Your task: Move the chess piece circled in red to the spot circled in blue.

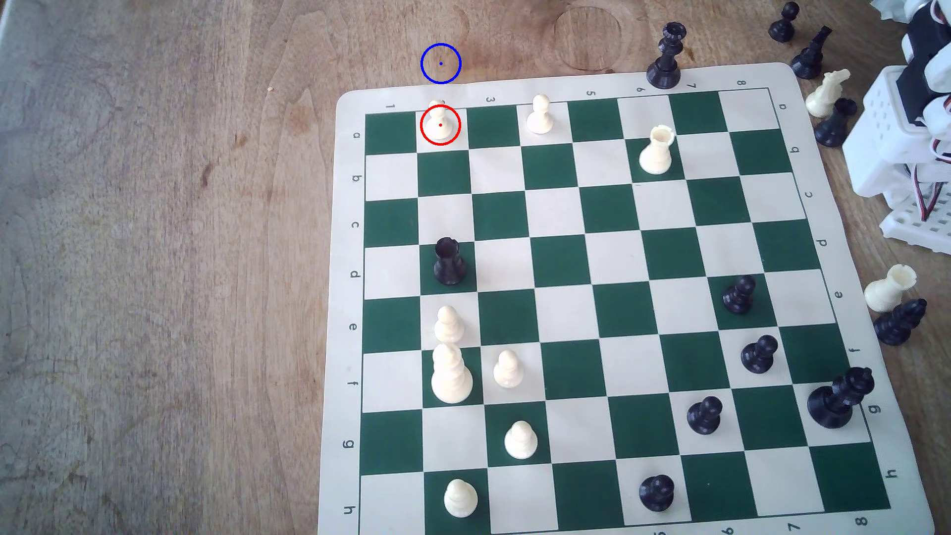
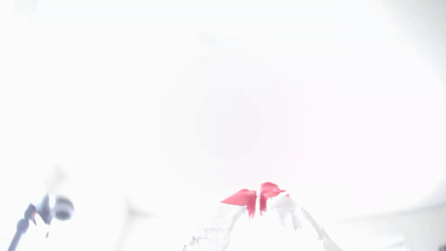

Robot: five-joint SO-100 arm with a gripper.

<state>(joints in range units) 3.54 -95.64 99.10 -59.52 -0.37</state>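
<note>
Pawn [image 1: 440, 125] upright on board [image 1: 566, 308] far row, near exterior view's left corner. Spot [image 1: 440, 63] on bare wood just beyond. Arm [image 1: 905, 128] moving at exterior view's right edge, well apart; long leftward reach needed. Gripper [image 2: 258, 200]: red tips nearly touching, holding nothing.

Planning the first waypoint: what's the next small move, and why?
Probably swing the arm from the exterior view's right edge across the board toward the red-ringed pawn. The pawn stands upright and untouched on its square, the blue-ringed spot on the bare wood just beyond it is free, and the tool, tips nearly together, holds nothing.
</note>
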